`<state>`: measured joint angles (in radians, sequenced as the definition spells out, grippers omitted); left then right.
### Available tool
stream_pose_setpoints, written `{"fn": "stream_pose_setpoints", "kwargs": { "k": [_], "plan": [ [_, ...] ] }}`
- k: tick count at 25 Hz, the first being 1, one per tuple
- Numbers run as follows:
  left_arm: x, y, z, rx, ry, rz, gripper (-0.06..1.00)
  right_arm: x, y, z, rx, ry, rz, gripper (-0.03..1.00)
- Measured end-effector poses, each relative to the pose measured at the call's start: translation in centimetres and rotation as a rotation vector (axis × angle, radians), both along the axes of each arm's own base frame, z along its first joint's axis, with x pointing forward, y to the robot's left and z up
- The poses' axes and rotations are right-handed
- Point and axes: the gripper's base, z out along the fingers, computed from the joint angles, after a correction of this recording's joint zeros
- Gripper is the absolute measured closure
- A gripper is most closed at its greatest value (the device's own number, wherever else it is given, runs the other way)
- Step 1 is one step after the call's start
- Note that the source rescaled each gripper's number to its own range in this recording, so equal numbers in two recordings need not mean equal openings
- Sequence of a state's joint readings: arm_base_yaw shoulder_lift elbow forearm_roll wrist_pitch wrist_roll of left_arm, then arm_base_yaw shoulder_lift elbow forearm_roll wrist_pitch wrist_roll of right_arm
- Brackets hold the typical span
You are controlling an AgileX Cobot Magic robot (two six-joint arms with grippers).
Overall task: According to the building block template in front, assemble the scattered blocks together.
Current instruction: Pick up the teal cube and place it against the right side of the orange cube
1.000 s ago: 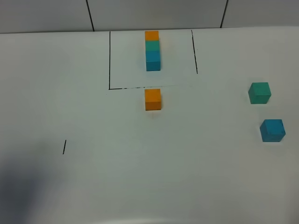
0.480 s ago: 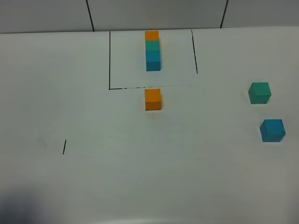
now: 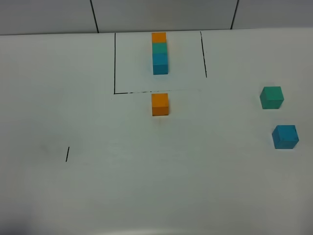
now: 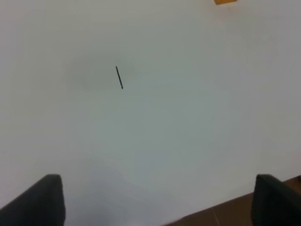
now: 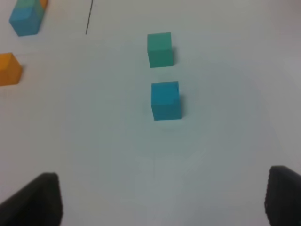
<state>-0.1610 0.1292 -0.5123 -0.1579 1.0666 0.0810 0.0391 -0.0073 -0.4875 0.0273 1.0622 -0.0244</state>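
Shadow at near-left shrunk: my left claw (image 4: 155,202) backed off, jaws apart, empty. Right claw (image 5: 160,202) apart too. Blue block (image 5: 165,100) just ahead of it, teal block (image 5: 160,49) beyond, orange block (image 5: 8,69) far aside by template (image 3: 160,53). Nothing joined yet.

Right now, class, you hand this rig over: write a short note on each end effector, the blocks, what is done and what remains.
Left end effector: open, empty. Right end effector: open, empty.
Template row inside the drawn outline at the back; orange block just in front of it; green block and blue block lie apart on the right.
Done: nothing joined.
To do: line all three up orange, green, blue.
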Motion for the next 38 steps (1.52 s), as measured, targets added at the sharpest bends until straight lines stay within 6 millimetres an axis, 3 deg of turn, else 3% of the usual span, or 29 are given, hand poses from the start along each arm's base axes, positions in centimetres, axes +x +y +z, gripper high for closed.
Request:
{"fn": "stream_pose_setpoints", "kwargs": {
  "k": [8,26,38],
  "plan": [
    [-1.8,0.3,-0.1,-0.020,-0.134,-0.003,0.16,0.0,0.0,0.0,0.003,0.000,0.002,0.21],
    [-1.9,0.3,-0.1,-0.020,-0.136,0.001,0.16,0.0,0.1,0.0,0.008,0.000,0.004,0.21],
    [-1.7,0.1,-0.1,-0.013,-0.137,0.111,0.16,0.0,0.1,0.0,0.009,0.000,0.005,0.21]
  ]
}}
